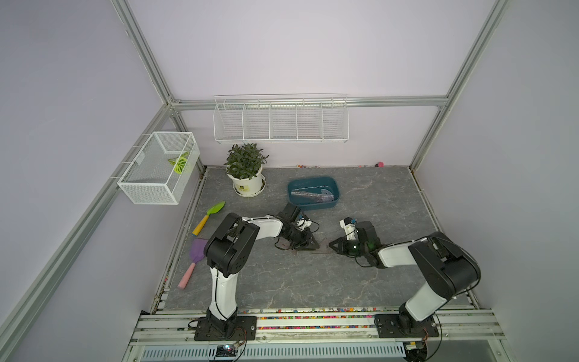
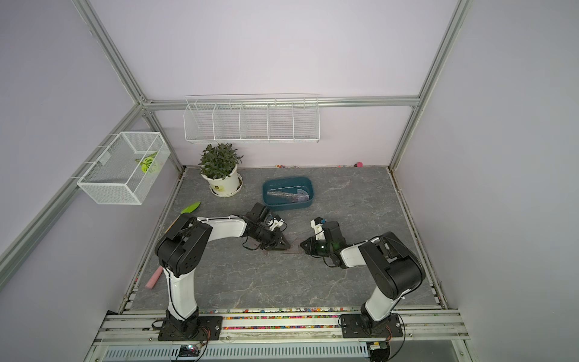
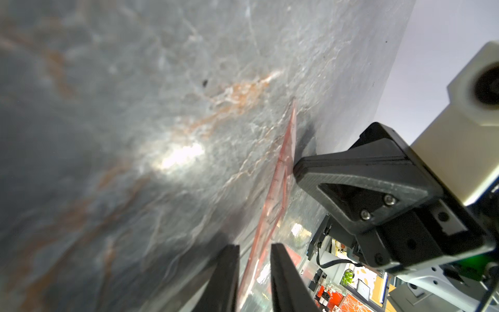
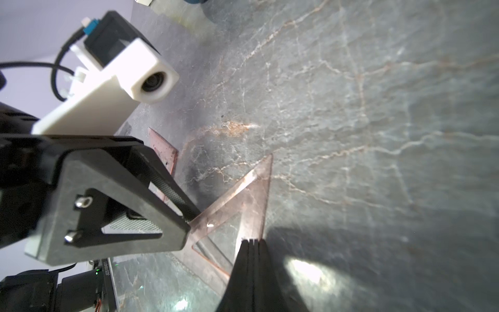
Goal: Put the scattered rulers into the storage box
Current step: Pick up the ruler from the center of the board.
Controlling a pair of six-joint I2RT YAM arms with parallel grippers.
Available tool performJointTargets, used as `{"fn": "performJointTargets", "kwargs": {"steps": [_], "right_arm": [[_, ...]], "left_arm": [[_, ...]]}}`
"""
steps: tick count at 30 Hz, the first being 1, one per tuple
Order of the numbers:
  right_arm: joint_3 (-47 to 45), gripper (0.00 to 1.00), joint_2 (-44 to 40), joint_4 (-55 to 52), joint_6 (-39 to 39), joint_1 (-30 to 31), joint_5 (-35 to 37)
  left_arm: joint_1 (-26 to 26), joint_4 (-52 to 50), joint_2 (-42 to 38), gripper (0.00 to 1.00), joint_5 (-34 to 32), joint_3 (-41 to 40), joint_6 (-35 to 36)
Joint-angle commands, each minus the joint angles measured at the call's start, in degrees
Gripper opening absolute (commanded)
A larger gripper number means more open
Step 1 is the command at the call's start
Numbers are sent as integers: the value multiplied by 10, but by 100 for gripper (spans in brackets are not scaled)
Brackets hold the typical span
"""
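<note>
A thin, reddish-tinted transparent triangle ruler is held on edge just over the grey table between the two arms, and it is faint in a top view. My right gripper is shut, its tips gripping one side of the triangle. My left gripper is narrowly open, and the ruler's edge runs through the gap between its fingers. Another reddish piece lies partly under the left gripper. The storage box, a dark teal tub, stands behind the arms and holds several rulers.
A potted plant stands left of the box. A green trowel and a purple shovel lie at the table's left edge. White wire baskets hang on the left wall and back wall.
</note>
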Motion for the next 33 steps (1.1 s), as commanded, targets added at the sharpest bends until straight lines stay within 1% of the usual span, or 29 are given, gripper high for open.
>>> {"fn": "performJointTargets", "kwargs": {"steps": [1, 3, 5, 8, 12, 16, 20, 23, 26, 29, 33], "right_arm": [[-24, 0, 3, -59, -5, 3, 30], [-27, 0, 3, -55, -4, 5, 29], [-27, 0, 1, -54, -3, 5, 30], [-28, 0, -4, -56, -4, 6, 30], [-31, 0, -8, -56, -2, 6, 33], [-34, 0, -12, -52, 2, 7, 29], [-29, 0, -49, -77, 2, 0, 24], [-18, 6, -108, -132, -9, -25, 18], [-4, 17, -179, -204, -31, -60, 33], [2, 18, -221, -249, -44, -87, 46], [-2, 18, -227, -255, -48, -102, 39]], "left_arm": [[0, 9, 18, 21, 5, -20, -11], [0, 19, 20, 15, 11, -24, -17], [0, 26, 23, 11, 16, -24, -20], [0, 33, 24, 8, 19, -24, -23], [0, 44, 27, 0, 22, -29, -30], [-1, 59, 27, 0, 27, -33, -39], [-1, 57, 18, 0, 29, -36, -37], [-1, 56, 4, 0, 32, -40, -35], [-1, 53, -16, 0, 34, -39, -33], [0, 48, -37, 0, 34, -36, -32], [0, 50, -64, 0, 34, -31, -35]]}}
